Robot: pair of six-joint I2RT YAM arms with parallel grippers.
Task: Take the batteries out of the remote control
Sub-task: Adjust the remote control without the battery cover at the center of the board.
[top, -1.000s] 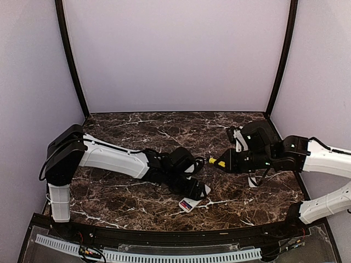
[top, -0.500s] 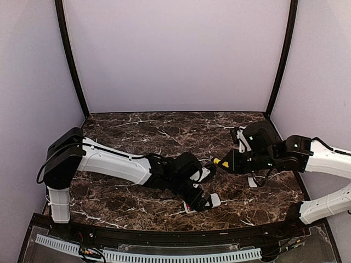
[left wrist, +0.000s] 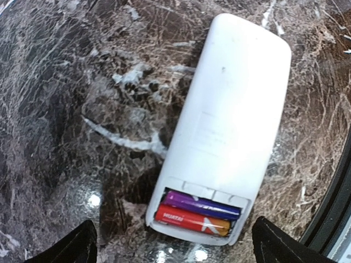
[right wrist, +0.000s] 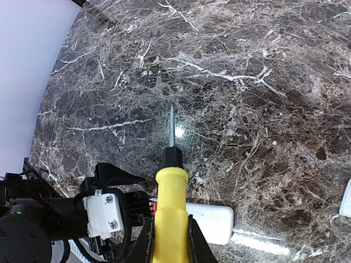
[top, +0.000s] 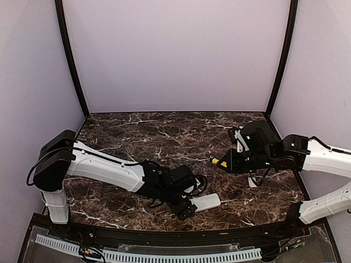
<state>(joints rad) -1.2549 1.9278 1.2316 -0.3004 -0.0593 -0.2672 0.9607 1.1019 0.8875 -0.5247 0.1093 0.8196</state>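
Two batteries (left wrist: 197,212), one purple-blue and one red, lie side by side in the open compartment at the end of the remote control (left wrist: 230,126). The single white remote rests back-up close to the tabletop's (top: 137,131) near edge, roughly at its middle. By my judgement only the opening of the compartment is done: no cover sits over the cells, none has been lifted out, and both are left to remove. The left pincer (left wrist: 173,249) hangs just above the battery end, spread wide with nothing between its tips. Farther toward the right edge, well apart from the remote, the right pincer (right wrist: 171,249) is clamped on the handle of the one yellow screwdriver (right wrist: 170,203), whose blade points out over bare marble. A sliver of one flat white piece (right wrist: 344,198), possibly the compartment cover, shows at the margin of the right wrist view. I cannot see a second one.
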